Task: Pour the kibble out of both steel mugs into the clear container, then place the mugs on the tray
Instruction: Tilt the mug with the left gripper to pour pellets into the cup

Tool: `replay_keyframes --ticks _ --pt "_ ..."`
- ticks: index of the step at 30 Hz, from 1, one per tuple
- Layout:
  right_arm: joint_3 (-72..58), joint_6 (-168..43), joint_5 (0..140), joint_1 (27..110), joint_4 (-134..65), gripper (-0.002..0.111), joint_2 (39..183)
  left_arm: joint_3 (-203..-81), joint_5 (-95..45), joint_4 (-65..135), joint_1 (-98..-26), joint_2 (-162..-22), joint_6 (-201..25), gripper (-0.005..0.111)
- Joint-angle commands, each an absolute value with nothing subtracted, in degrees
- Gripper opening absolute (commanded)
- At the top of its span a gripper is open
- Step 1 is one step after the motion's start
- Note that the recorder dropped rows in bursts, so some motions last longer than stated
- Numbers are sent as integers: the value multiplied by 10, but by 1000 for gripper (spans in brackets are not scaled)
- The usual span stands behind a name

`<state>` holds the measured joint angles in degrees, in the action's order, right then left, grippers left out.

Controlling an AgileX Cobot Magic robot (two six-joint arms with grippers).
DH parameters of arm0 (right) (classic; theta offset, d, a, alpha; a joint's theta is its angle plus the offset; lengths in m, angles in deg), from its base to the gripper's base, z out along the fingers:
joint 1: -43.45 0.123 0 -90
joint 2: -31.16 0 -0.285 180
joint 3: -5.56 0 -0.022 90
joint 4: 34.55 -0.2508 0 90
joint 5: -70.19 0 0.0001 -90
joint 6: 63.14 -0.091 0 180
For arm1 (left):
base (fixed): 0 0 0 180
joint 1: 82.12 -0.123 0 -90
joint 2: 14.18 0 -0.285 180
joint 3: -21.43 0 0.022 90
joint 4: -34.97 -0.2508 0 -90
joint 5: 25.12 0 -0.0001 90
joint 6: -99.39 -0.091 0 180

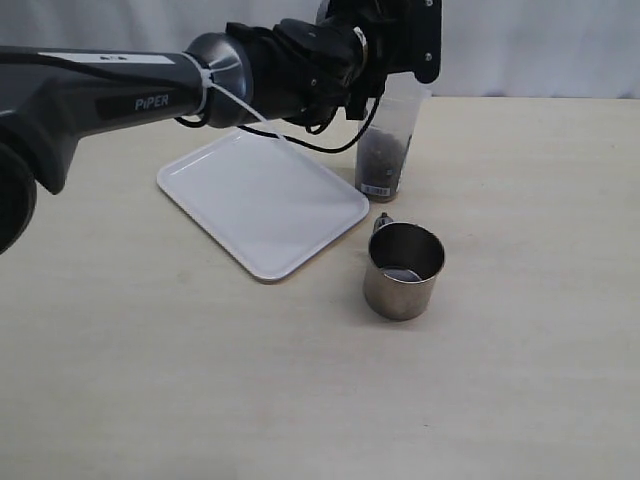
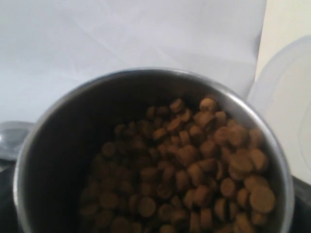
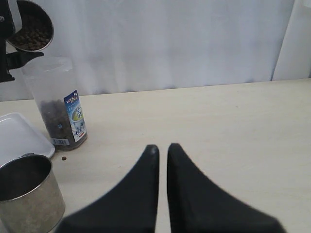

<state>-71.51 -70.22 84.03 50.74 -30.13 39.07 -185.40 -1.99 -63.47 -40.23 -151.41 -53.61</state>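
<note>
My left gripper (image 1: 395, 45) reaches across the table and holds a steel mug (image 3: 30, 24) in the air, tilted over the rim of the clear container (image 1: 385, 140). That mug (image 2: 150, 145) fills the left wrist view, with kibble (image 2: 194, 165) heaped toward its lower side. The container (image 3: 56, 102) stands upright with kibble (image 1: 382, 160) in its lower part. The other steel mug (image 1: 403, 270) stands upright on the table in front of the container; no kibble shows inside it. The white tray (image 1: 262, 200) lies left of both. My right gripper (image 3: 163, 148) is shut on nothing, well above bare table.
One stray pellet (image 3: 63, 158) lies on the table beside the container's base. A white curtain (image 3: 170, 43) backs the table's far edge. The left arm's cable (image 1: 300, 140) hangs over the tray's far corner.
</note>
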Motion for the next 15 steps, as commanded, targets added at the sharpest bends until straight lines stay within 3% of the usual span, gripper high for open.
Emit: replay_keyframes --ticks 1,15 --pt "-717 -702 841 509 -294 5 389 -1861 11 -650 -401 -1514 -533 0" --pt "-717 -702 841 510 -294 5 389 -1861 13 -650 -401 -1526 -613 0"
